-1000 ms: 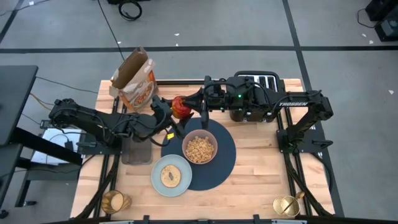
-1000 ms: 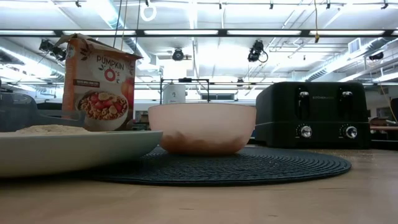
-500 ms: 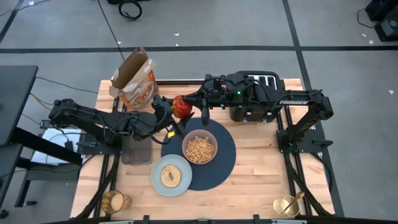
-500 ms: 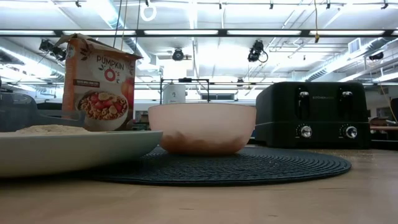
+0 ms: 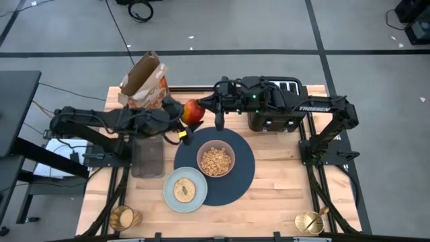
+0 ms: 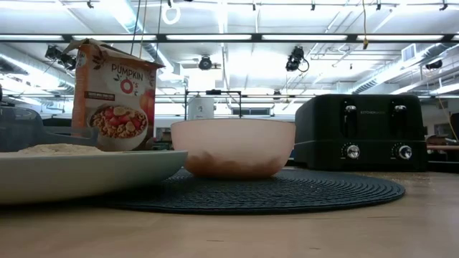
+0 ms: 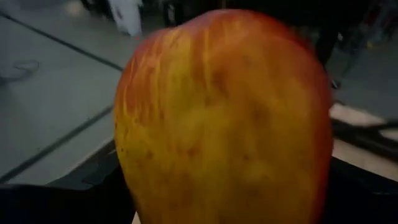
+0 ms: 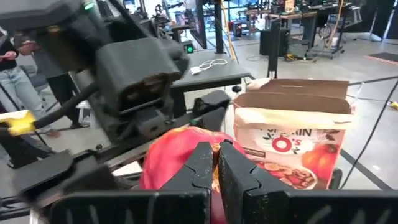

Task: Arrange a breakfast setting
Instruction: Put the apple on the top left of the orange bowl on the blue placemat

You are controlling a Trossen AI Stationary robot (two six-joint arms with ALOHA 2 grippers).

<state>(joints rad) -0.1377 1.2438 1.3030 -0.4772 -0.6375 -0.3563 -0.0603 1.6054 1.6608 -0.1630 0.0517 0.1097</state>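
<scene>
The left gripper (image 5: 183, 123) holds the apple (image 5: 193, 111) above the table's back edge, between the cereal box (image 5: 143, 84) and the toaster (image 5: 274, 107). Its fingers are spread wide around the apple (in the left wrist view the fruit (image 7: 224, 118) fills nearly the whole pic). The right gripper (image 5: 219, 121) is just beside the apple, on the toaster side, w/ its fingers (image 8: 202, 163) pressed together; in the right wrist view the apple (image 8: 177, 163) shows right behind them. I cannot tell if they touch it.

On the table the navy mat (image 5: 243, 176) lies in the middle. The pink bowl (image 5: 215, 160) w/ cereal stands on it. The plate (image 5: 169, 195) w/ the bagel (image 5: 184, 190) overlaps the mat's front-left edge. The amber cup (image 5: 123, 218) is at the front-left corner, a gold item (image 5: 310, 222) at the front-right corner.
</scene>
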